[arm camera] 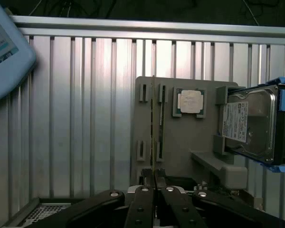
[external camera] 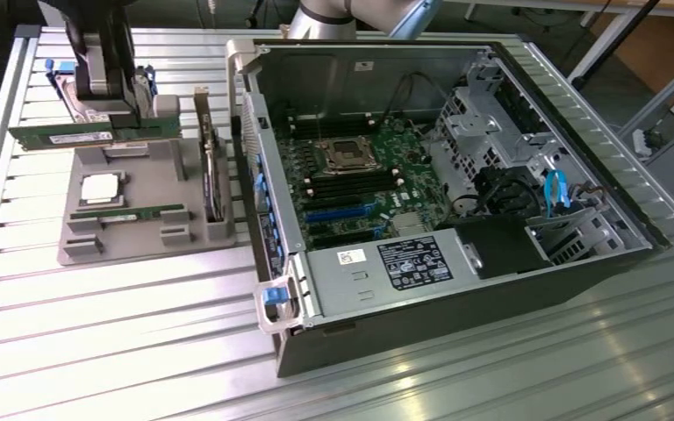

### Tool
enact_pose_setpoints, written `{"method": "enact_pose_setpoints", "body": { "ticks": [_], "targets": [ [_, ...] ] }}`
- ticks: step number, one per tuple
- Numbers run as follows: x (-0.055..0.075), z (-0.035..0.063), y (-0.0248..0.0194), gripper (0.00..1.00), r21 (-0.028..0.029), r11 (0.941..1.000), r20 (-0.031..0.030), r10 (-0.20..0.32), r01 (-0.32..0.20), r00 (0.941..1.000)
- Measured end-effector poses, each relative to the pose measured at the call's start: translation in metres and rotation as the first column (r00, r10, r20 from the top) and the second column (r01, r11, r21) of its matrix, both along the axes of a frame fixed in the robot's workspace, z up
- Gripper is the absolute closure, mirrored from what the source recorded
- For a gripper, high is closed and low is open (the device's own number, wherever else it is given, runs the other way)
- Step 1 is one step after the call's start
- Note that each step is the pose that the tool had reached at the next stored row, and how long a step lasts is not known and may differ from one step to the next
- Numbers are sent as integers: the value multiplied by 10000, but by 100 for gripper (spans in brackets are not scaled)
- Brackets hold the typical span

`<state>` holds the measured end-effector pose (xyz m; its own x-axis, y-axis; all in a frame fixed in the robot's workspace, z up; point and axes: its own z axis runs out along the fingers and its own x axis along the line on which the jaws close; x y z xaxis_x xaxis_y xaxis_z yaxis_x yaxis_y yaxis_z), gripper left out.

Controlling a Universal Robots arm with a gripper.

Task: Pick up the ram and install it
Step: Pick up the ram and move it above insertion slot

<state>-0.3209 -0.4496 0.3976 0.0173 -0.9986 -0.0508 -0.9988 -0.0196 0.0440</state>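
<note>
The tool (external camera: 105, 112) is pressed shut on the ram (external camera: 91, 136), holding the stick level above the grey tray (external camera: 120, 244) at the exterior view's left. To the right stands the open computer case (external camera: 431, 338) with its motherboard (external camera: 396, 189). The tool appears to grip only the stick's upper edge, so it could tilt or slip and meet a slot askew. The white labels on the ram and the power supply (external camera: 413, 263) are too small to read.

Strong glare washes the ribbed tabletop (external camera: 138, 351) under and around the gripper (external camera: 118, 114). The gripper, clamped on the ram (external camera: 68, 138), reads dark, but the inside of the computer case (external camera: 431, 320) beside it is clearly visible.
</note>
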Motion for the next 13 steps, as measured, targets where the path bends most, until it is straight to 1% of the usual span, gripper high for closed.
{"method": "enact_pose_setpoints", "body": {
  "ticks": [1, 6, 8, 10, 12, 13],
  "targets": [
    [7, 45, 0, 89, 5, 10000, -1, 0, 0, 10000],
    [20, 139, 0, 89, 17, 10000, -1, -1, 1, 10000],
    [23, 168, 0, 89, 26, 10000, 0, -1, 1, 10000],
    [24, 170, 0, 89, 32, 10000, 1, -1, 1, 10000],
    [179, 171, 0, 89, 31, 10000, -9, 0, 0, 10000],
    [236, 171, 0, 89, 31, 10000, -12, -1, 1, 10000]
  ]
}}
